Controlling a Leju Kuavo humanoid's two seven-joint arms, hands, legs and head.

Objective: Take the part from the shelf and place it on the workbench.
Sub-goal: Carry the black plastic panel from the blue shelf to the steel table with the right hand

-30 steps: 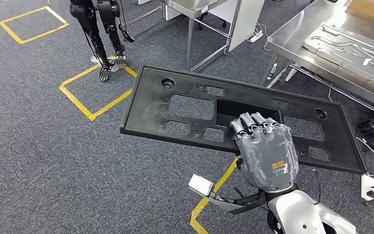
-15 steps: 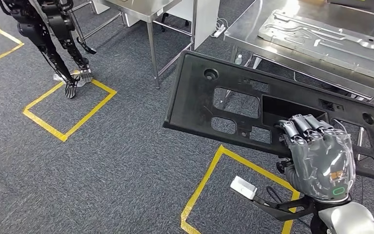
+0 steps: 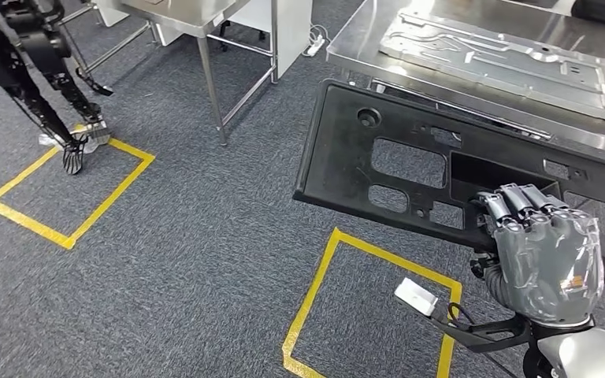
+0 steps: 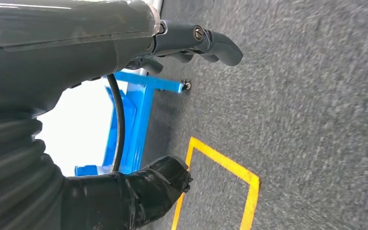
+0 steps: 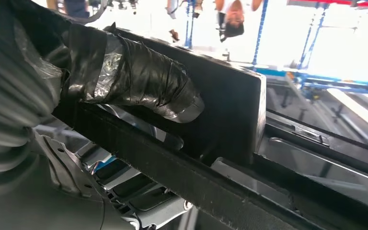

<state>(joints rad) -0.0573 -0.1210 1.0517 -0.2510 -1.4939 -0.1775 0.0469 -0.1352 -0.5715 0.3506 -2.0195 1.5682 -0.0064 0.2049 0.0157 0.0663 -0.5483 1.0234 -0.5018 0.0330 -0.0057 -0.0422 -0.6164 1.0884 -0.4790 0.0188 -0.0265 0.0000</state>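
Underfoot, grey carpet (image 3: 173,236) fills most of the head view, marked with yellow tape squares (image 3: 71,193) at centre left and bottom centre. Across the upper right runs the steel workbench (image 3: 362,39), already carrying a pressed metal panel (image 3: 504,59). A second steel table (image 3: 197,20) stands at top centre, and another robot's dark legs (image 3: 39,87) occupy the upper left corner.

Below the bench edge, right of centre, hangs the task's thing: the long black plastic part (image 3: 347,157), a flat plate with rectangular cut-outs, held roughly level above the floor and overlapping the bench's near edge in the picture. The right hand (image 3: 547,256) holds it at lower right, fingers curled into one cut-out; the right wrist view shows the taped thumb (image 5: 143,81) pressed against the plate's face. The left hand (image 4: 100,48) shows against the carpet in its wrist view, fingers curled and apparently holding nothing, though I cannot tell for certain.

The risks, as I judge them: the grip sits near the middle, so either end could sag or swing and twist out of the fingers. Either end could also strike the bench edge or its legs, and the part may land on the metal panel instead of bare steel.
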